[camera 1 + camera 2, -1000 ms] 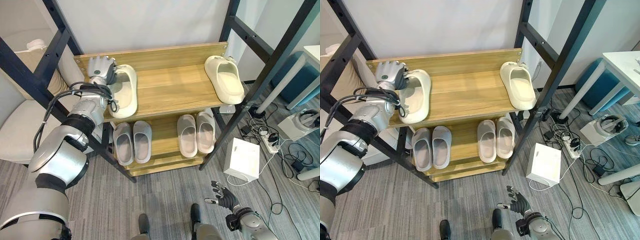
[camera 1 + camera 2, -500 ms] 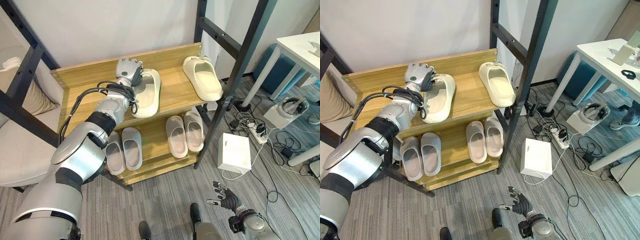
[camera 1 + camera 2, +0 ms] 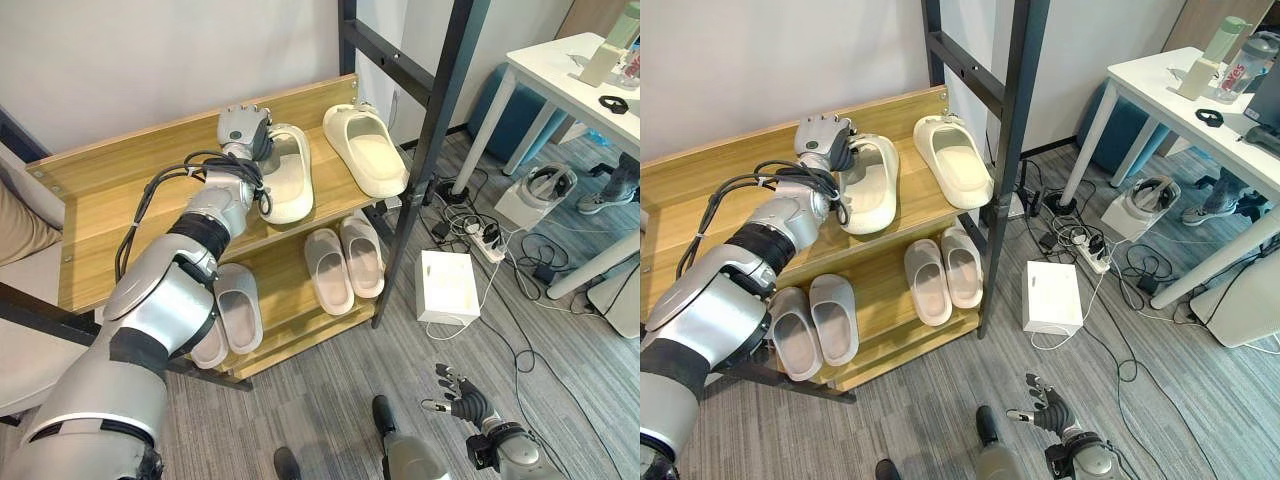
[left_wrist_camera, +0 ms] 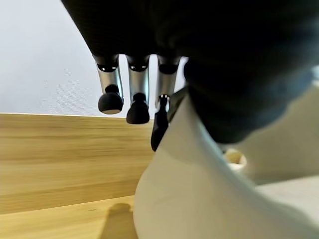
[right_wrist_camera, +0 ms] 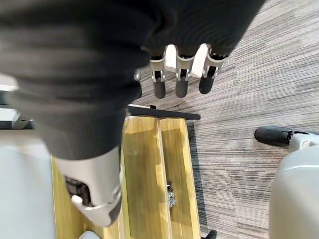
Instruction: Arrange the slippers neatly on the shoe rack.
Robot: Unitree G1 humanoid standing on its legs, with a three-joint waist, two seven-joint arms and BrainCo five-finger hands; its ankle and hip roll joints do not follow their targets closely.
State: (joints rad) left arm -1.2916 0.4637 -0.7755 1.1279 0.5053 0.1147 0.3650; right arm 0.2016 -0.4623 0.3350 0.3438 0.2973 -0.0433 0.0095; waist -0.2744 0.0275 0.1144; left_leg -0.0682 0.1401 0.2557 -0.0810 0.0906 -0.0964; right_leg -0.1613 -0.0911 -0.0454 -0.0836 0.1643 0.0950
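Two cream slippers lie on the top board of the wooden shoe rack. The left cream slipper is gripped by my left hand at the left rim of its far end; in the left wrist view the slipper's wall is pinched between the thumb inside and the fingers outside. The right cream slipper lies a small gap away, by the rack's right end. Two pairs of grey slippers stand on the lower shelf, one pair at the right and one at the left. My right hand hangs low over the floor with fingers spread, holding nothing.
A black metal post slants in front of the rack's right end. On the floor to the right lie a white box, a power strip with cables and a white headset. A white table stands at the far right.
The camera has swung round. The left hand has slid its cream slipper rightwards along the top board, from the left end to just beside the other cream slipper. The right hand stays low.
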